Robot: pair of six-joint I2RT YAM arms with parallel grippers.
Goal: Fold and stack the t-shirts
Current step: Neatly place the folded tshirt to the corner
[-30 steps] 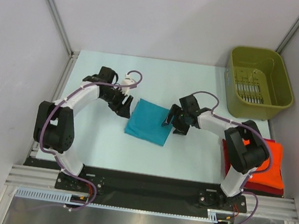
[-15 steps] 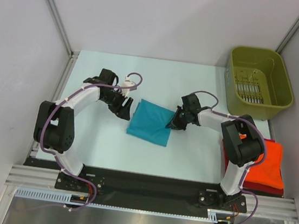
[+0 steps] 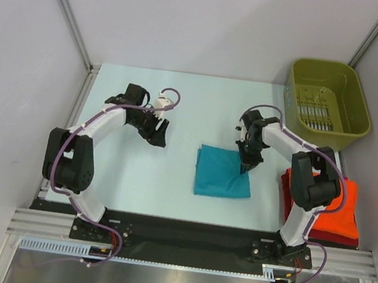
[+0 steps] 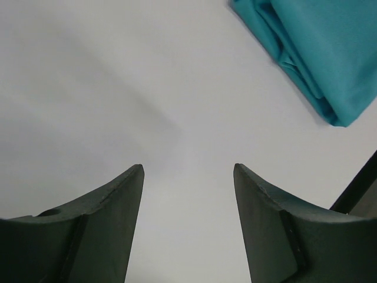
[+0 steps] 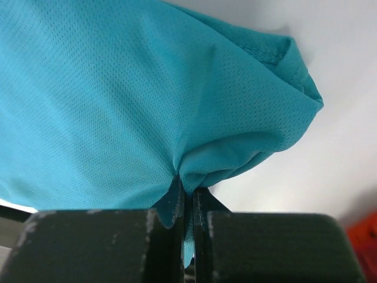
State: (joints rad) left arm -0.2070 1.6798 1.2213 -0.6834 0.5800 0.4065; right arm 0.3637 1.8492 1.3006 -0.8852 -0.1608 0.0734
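A folded teal t-shirt (image 3: 221, 173) lies on the table right of centre. My right gripper (image 3: 246, 168) is shut on its right edge; in the right wrist view the teal t-shirt (image 5: 147, 94) bunches into the closed right gripper (image 5: 189, 191). An orange-red t-shirt (image 3: 342, 202) lies folded on a dark red one (image 3: 329, 236) at the right front, partly hidden by the right arm. My left gripper (image 3: 159, 138) hovers open over bare table, well left of the teal shirt. In the left wrist view the left gripper (image 4: 188, 171) holds nothing, and the teal t-shirt (image 4: 318, 53) lies at upper right.
An olive-green bin (image 3: 328, 105) stands at the back right corner. Walls close the table in at the left, back and right. The black base rail (image 3: 178, 233) runs along the near edge.
My right gripper has shut on the teal t-shirt's edge and dragged it rightward and nearer, towards the orange-red stack. The left gripper has barely moved and stays open.
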